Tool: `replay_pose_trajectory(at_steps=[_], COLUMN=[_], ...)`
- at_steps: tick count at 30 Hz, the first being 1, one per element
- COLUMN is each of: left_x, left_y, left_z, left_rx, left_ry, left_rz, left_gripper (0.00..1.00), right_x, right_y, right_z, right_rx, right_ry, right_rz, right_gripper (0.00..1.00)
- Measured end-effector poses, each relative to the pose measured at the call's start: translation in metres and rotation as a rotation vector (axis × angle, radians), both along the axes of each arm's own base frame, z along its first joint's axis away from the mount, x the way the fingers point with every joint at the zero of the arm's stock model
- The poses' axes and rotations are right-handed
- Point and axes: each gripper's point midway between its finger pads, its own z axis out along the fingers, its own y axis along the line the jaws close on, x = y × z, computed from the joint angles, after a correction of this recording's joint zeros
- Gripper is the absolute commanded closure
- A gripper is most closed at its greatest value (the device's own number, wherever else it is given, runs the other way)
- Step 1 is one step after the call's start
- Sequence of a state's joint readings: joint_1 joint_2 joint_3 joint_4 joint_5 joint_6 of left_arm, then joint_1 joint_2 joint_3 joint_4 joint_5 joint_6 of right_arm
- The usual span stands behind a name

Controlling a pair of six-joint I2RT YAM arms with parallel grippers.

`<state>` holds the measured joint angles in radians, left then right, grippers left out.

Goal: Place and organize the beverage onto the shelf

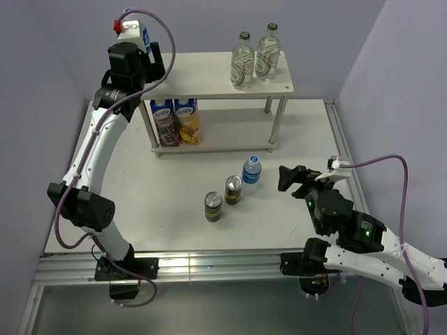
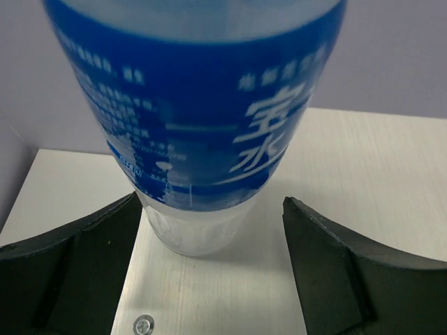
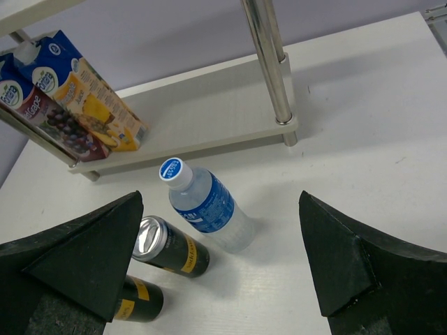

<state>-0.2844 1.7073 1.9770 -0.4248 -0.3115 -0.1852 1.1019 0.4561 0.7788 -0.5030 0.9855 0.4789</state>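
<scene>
The shelf (image 1: 202, 75) stands at the back of the table, with two green-capped glass bottles (image 1: 255, 57) upright on the right end of its top board. My left gripper (image 1: 150, 50) is open at the top board's left end. In the left wrist view (image 2: 209, 201) a blue-labelled water bottle (image 2: 202, 118) stands on the board (image 2: 363, 160) between its jaws, a gap showing on the right side. A second water bottle (image 1: 251, 169) and two dark cans (image 1: 234, 189) (image 1: 213, 206) stand on the table. My right gripper (image 1: 293, 179) is open and empty just right of them, facing the bottle (image 3: 206, 204) and cans (image 3: 167, 246).
Two juice cartons (image 1: 174, 121) stand on the left of the shelf's lower board (image 3: 209, 105). A silver shelf leg (image 3: 269, 59) rises at the front right. The table's right edge rail (image 1: 342, 146) runs close to my right arm.
</scene>
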Motion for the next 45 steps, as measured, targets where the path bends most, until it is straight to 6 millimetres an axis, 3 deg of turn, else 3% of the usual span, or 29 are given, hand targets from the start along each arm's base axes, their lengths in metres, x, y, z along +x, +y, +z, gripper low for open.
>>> replay_pose_trajectory(at_steps=[5, 12, 17, 22, 25, 28, 31, 37, 42, 45], left_x=[-0.011, -0.040, -0.072, -0.123, -0.166, -0.213, -0.243, -0.259, -0.255, -0.253], left_y=[0.003, 0.011, 0.023, 0.023, -0.007, -0.071, -0.115, -0.177, -0.224, -0.243], left_z=[-0.011, 0.019, 0.026, 0.019, 0.009, -0.010, -0.041, -0.107, -0.138, -0.155], left_rx=[-0.004, -0.030, -0.062, -0.107, -0.133, -0.157, -0.170, -0.149, -0.113, -0.091], left_ry=[0.026, -0.036, -0.051, -0.033, -0.032, -0.009, 0.041, 0.179, 0.224, 0.245], left_rz=[0.002, 0.005, 0.026, -0.001, -0.125, -0.376, -0.560, -0.748, -0.817, -0.839], left_gripper=[0.07, 0.01, 0.00, 0.01, 0.01, 0.01, 0.01, 0.01, 0.01, 0.01], right_x=[0.000, 0.000, 0.000, -0.001, -0.001, -0.001, 0.000, -0.001, -0.001, -0.002], right_y=[0.000, 0.000, -0.001, -0.002, -0.002, -0.002, -0.003, -0.007, -0.010, -0.013], right_z=[0.000, 0.000, 0.000, 0.001, 0.001, 0.001, 0.002, 0.003, 0.003, 0.003], right_rx=[0.000, 0.000, 0.004, 0.013, 0.013, 0.012, 0.013, 0.028, 0.035, 0.036], right_ry=[0.000, 0.000, -0.002, -0.004, -0.004, -0.004, -0.006, -0.011, -0.012, -0.013], right_rz=[-0.001, -0.001, -0.002, -0.002, -0.002, -0.003, -0.011, -0.025, -0.037, -0.044], right_gripper=[0.01, 0.01, 0.01, 0.01, 0.01, 0.01, 0.01, 0.01, 0.01, 0.01])
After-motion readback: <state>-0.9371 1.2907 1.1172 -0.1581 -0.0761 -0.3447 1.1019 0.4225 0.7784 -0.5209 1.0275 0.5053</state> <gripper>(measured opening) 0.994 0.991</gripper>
